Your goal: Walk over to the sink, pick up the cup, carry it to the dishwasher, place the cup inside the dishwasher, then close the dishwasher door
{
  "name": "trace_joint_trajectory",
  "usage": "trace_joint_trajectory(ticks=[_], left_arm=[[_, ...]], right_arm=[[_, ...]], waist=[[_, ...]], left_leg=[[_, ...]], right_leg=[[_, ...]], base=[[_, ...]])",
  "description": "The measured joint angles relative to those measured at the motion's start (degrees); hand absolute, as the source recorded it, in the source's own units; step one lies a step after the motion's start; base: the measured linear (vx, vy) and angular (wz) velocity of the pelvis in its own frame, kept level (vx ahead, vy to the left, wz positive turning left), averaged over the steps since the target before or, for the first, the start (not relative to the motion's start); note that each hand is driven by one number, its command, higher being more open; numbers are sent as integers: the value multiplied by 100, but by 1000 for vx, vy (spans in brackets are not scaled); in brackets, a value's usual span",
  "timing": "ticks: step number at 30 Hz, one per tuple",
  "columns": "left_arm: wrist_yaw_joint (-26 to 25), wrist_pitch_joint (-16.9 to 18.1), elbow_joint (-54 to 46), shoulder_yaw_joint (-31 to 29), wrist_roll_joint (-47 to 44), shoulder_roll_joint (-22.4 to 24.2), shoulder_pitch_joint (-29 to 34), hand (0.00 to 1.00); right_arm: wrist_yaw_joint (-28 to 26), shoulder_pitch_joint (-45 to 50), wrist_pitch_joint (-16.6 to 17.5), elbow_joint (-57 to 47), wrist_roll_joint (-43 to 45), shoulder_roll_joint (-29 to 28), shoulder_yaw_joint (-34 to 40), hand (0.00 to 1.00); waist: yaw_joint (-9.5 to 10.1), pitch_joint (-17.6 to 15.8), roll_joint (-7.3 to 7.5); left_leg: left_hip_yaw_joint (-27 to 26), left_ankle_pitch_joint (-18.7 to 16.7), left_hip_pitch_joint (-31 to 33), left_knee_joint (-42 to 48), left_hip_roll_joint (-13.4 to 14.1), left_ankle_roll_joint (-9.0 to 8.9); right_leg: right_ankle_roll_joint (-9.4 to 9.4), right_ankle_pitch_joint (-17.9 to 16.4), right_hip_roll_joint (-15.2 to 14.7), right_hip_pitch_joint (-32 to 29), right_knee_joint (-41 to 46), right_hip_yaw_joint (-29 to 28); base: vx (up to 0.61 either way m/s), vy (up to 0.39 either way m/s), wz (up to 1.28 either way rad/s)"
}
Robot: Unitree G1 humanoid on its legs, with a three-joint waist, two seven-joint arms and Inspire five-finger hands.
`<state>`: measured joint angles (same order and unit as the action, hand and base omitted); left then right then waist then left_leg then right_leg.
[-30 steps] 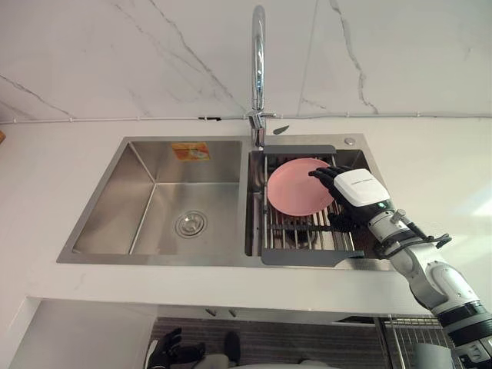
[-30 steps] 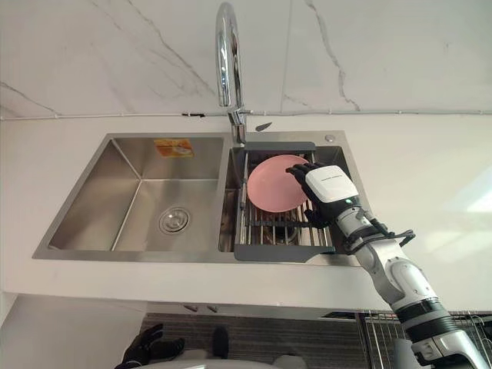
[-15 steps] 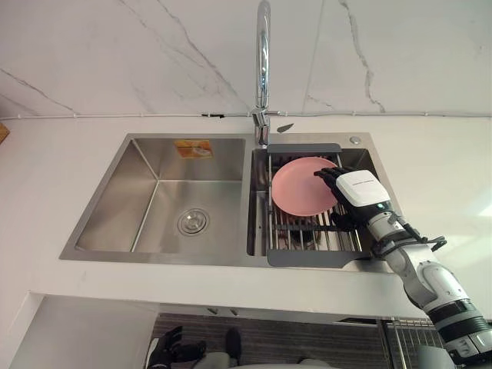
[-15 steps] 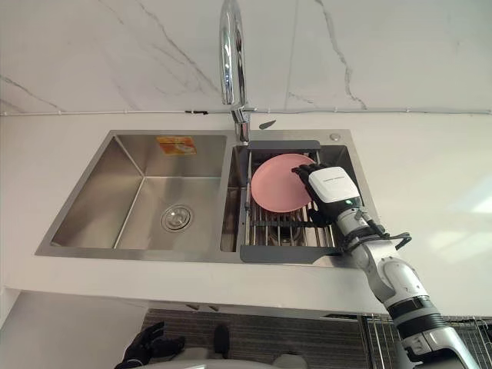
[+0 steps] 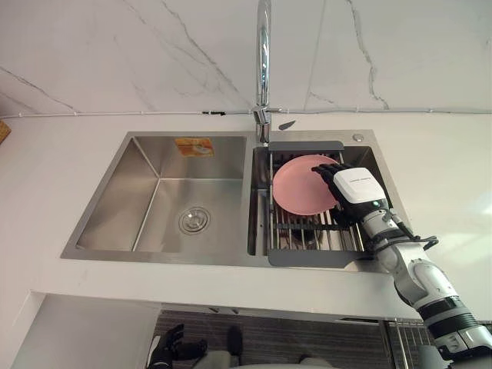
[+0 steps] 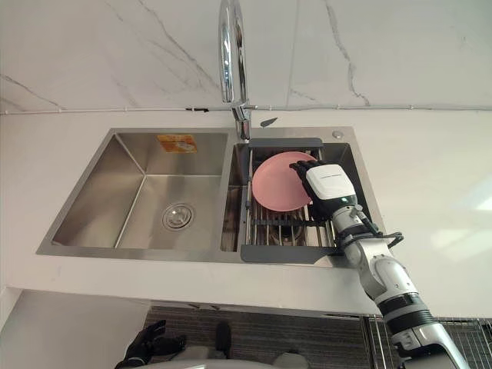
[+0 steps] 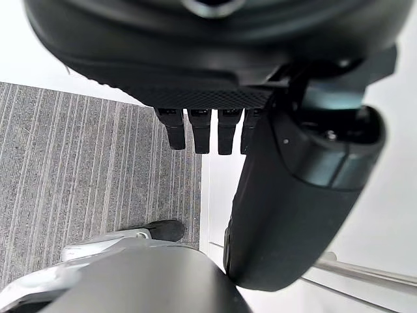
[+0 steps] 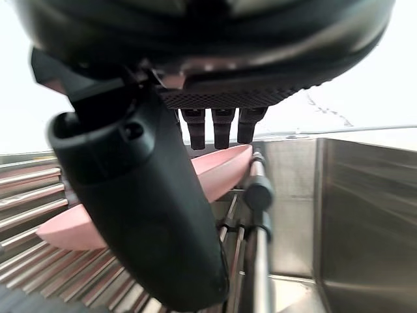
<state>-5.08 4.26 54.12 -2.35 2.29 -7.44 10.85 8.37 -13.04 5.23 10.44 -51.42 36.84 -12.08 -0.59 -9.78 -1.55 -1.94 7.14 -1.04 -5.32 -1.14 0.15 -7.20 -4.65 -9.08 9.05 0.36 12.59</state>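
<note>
So the right hand (image 5: 355,187) is out over the right-hand basin of the steel sink (image 5: 115,215), parked at the right edge of a pink plate (image 5: 301,184) — that's the dish in play here. The plate sits on the bars of a dark-framed drying rack (image 5: 315,257) that spans that basin, toward the rack's far end, near the base of the faucet (image 5: 264,61). In the right wrist view the fingers (image 8: 221,127) poke out fairly straight just above the plate's rim, with the thumb (image 8: 150,208) hanging loose on the near side of it, so the hand reads as relaxed and fairly wide, not clamped on anything. Can't tell whether the fingertips are actually touching the rim or just hovering over it. The plate looks a bit tilted from that angle, its rim higher on the hand's side. The left basin has just a drain (image 5: 194,220) in its floor and a small sticker on the back wall. The white desk (image 5: 46,169) wraps round the sink. The left hand (image 5: 166,350) hangs down low by the grey carpeted floor (image 7: 78,169) — fingers loosely spread, holding nothing.
</note>
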Motion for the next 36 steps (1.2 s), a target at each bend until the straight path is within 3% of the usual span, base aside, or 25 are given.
trace_joint_trajectory(ticks=[8,9,30,36], left_arm=[[3,-1,2,47,63,-11,-50,90],[2,0,1,47,79,-11,-51,90],[2,33,-24,52,101,-22,-112,90],[0,6,-33,40,103,-20,-114,90]], right_arm=[[41,-37,9,2,-1,-107,-202,90],[41,-41,5,11,-1,-107,-202,30],[128,-665,16,297,215,-93,-325,30],[80,-69,-65,-680,705,-357,331,30]], waist=[[102,-2,1],[104,-3,1],[109,-144,13],[86,-147,17]], left_leg=[[63,6,4,-1,-12,-3],[66,8,4,-1,-13,-3],[89,39,15,-2,-9,1],[57,35,-5,25,3,-3]], right_leg=[[0,0,-2,29,1,62],[0,0,-2,31,1,65],[-3,-3,-1,32,2,103],[-6,2,1,31,32,69]], base=[[0,0,3],[0,0,0],[0,-1,1],[0,0,-2]])
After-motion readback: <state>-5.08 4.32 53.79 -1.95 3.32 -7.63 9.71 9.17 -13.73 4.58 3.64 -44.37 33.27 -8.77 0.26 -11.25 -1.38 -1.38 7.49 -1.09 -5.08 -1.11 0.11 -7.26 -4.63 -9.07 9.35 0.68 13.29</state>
